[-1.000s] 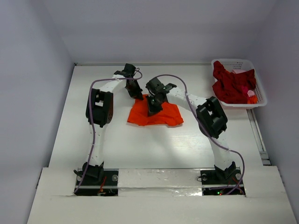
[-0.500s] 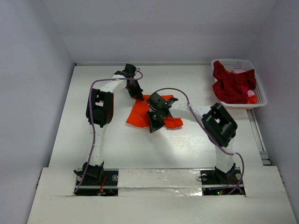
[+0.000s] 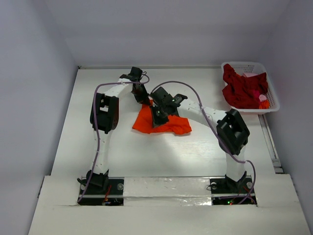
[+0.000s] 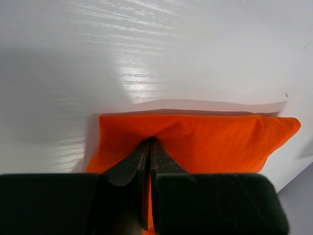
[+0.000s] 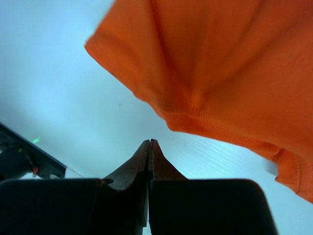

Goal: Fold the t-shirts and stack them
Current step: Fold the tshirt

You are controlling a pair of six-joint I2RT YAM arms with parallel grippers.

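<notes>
My right gripper (image 5: 149, 143) is nearest. Its jaws are pressed together with nothing between them, and it is positioned at the left part of the orange t-shirt (image 3: 172, 125). The orange t-shirt lies bunched on the table (image 3: 171, 156). At the orange t-shirt's far-left edge, my left gripper (image 4: 150, 143) is clamped on the cloth, with an orange sliver showing between its fingers. Well apart, to the far right of the orange t-shirt, stands the white basket (image 3: 274, 99). It contains the crumpled dark red t-shirts (image 3: 242, 90).

White table (image 3: 122, 156) between plain pale walls (image 3: 171, 29).
</notes>
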